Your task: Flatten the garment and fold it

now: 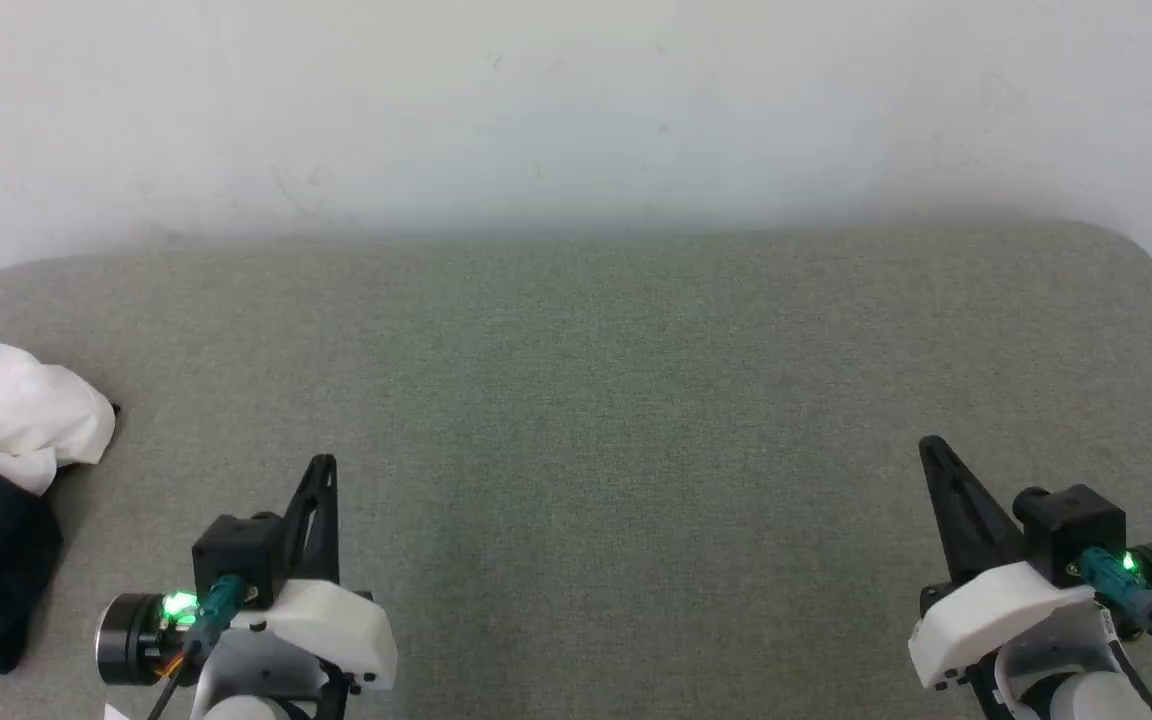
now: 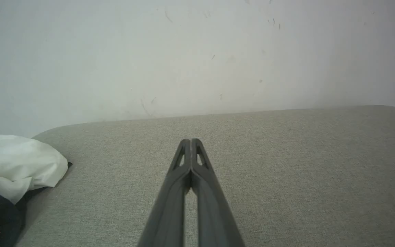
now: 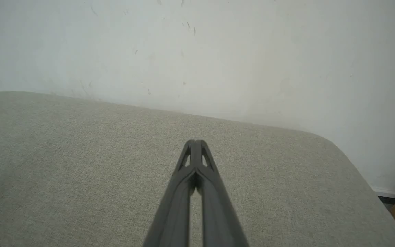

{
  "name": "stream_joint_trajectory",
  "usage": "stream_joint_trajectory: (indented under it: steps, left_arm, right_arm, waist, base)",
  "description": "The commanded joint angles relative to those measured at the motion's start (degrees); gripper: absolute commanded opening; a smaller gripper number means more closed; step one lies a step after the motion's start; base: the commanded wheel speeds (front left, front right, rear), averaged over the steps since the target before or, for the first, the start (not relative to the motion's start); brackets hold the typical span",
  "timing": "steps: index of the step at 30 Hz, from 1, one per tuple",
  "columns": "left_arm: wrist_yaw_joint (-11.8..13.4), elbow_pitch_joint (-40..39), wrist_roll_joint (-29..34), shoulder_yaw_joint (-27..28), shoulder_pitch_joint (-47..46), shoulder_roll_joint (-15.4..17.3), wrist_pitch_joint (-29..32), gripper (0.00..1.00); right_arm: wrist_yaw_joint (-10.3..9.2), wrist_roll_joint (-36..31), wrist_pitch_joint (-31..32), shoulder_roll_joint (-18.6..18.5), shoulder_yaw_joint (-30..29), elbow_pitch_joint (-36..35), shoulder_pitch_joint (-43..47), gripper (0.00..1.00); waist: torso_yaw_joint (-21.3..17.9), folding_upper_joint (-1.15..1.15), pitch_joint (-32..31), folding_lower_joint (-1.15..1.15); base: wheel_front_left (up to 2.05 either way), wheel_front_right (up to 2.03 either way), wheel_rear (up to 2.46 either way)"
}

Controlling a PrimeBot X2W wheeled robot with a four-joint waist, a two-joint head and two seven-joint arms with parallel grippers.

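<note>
The left gripper [image 1: 324,465], two long dark fingers on a white plastic wrist housing [image 1: 331,625], sits at the lower left, fingertips pressed together and holding nothing. The right gripper [image 1: 931,448] mirrors it at the lower right, equally closed and empty, both pointing forward.

Light was soft, even, fairly bright, wall [image 1: 576,90] looked washed out, faint shadow lay beside garment [image 2: 19,161], green lamp [image 1: 178,605] flared, near left fingers [image 2: 170,206] were blurred.

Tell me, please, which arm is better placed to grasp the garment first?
The left. The garment lies bunched at the left edge of the grey surface, near the left gripper; the right gripper sits far across.
</note>
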Motion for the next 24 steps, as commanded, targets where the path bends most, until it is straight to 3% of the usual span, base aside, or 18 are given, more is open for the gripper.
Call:
stream_joint_trajectory:
  steps: [1, 20, 21, 24]
  left_arm:
    - [-0.5, -0.3, 0.4, 0.2, 0.1, -0.3, 0.0, 0.0]
    - [-0.5, -0.3, 0.4, 0.2, 0.1, -0.3, 0.0, 0.0]
    - [0.0, 0.0, 0.0, 0.0, 0.0, 0.0, 0.0, 1.0]
    - [0.0, 0.1, 0.0, -0.1, 0.0, 0.0, 0.0, 1.0]
  right_arm:
    - [-0.12, -0.4, 0.0, 0.2, 0.0, -0.4, -0.3, 0.0]
    - [-0.12, -0.4, 0.0, 0.2, 0.0, -0.4, -0.3, 0.0]
    - [0.0, 0.0, 0.0, 0.0, 0.0, 0.0, 0.0, 1.0]
    - [0.0, 0.0, 0.0, 0.0, 0.0, 0.1, 0.0, 1.0]
  waist:
    - [0.0, 0.0, 0.0, 0.0]
    - [0.0, 0.0, 0.0, 0.0]
    - [0.0, 0.0, 0.0, 0.0]
    - [0.0, 0.0, 0.0, 0.0]
  base:
    - [0.0, 0.0, 0.0]
    - [0.0, 0.0, 0.0]
    - [0.0, 0.0, 0.0]
    - [0.0, 0.0, 0.0]
